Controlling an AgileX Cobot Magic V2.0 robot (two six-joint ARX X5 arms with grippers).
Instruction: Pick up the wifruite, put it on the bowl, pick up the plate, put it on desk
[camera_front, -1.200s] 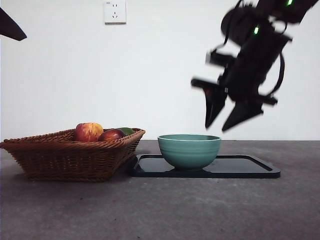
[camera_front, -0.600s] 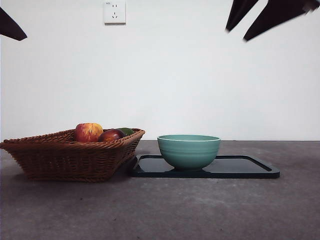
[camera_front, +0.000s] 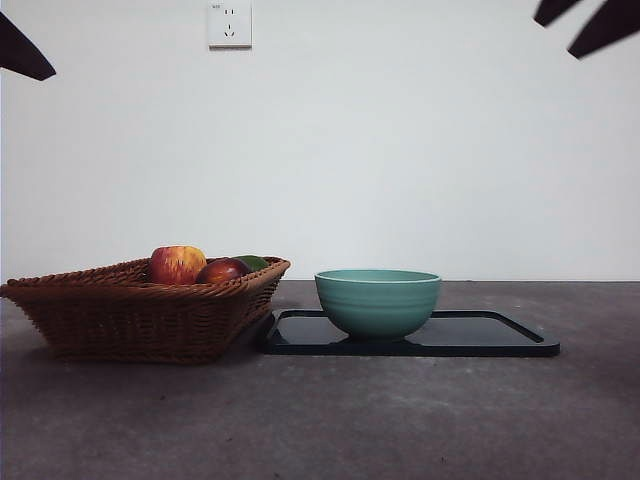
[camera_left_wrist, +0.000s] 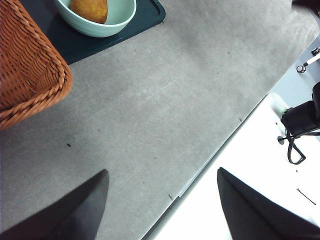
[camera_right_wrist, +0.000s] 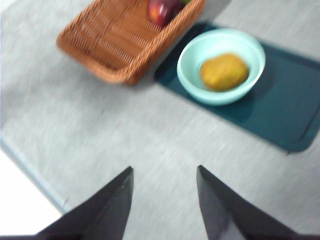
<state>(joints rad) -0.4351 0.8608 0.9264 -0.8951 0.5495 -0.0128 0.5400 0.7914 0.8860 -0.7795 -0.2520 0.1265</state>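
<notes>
Wifruite (camera_right_wrist: 223, 71), a dull tan-brown oval fruit, lies inside the round teal-green ceramic bowl (camera_front: 378, 301). Right gripper (camera_right_wrist: 165, 200) fingers are spread apart and empty, high above the bowl; left gripper (camera_left_wrist: 162, 207) fingers are likewise wide apart, holding nothing, away from the bowl. Under the bowl is a flat dark rectangular tray (camera_front: 500, 338) on the grey-brown matte desk (camera_front: 320, 420), a brown woven wicker basket (camera_front: 130, 315) of fruit just beside it.

The desk (camera_front: 330, 420) (mottled grey) bears a wicker basket (camera_front: 140, 315) and a dark tray (camera_front: 500, 335).
</notes>
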